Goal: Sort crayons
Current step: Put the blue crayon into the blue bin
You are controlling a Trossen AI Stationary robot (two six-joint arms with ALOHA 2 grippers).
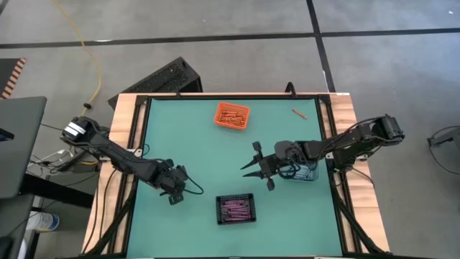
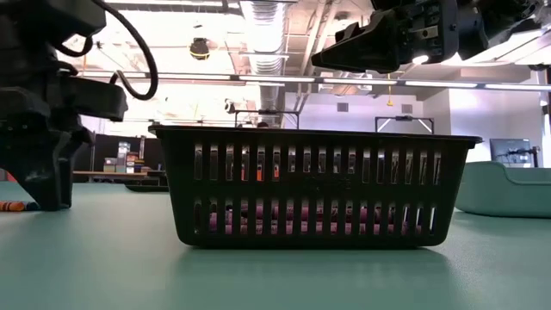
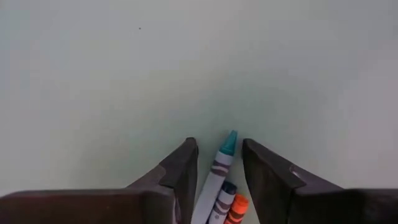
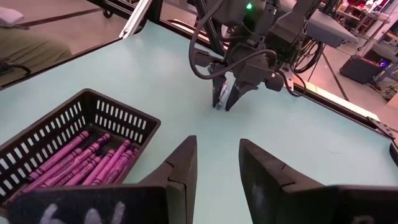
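Carefully close left end effector (image 3: pixel 219 169), now spread around blue crayon (image 3: pixel 216 177) flat on worktop (image 1: pixel 194 137), avoiding orange crayon (image 3: pixel 236 210); right end effector (image 4: pixel 217 165) spread, empty, aloft.

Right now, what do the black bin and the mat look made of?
Black bin: likely moulded plastic, going by the even slotted walls and slight sheen. Mat: smooth, matte teal sheet, perhaps rubber or vinyl; the look leaves it open.
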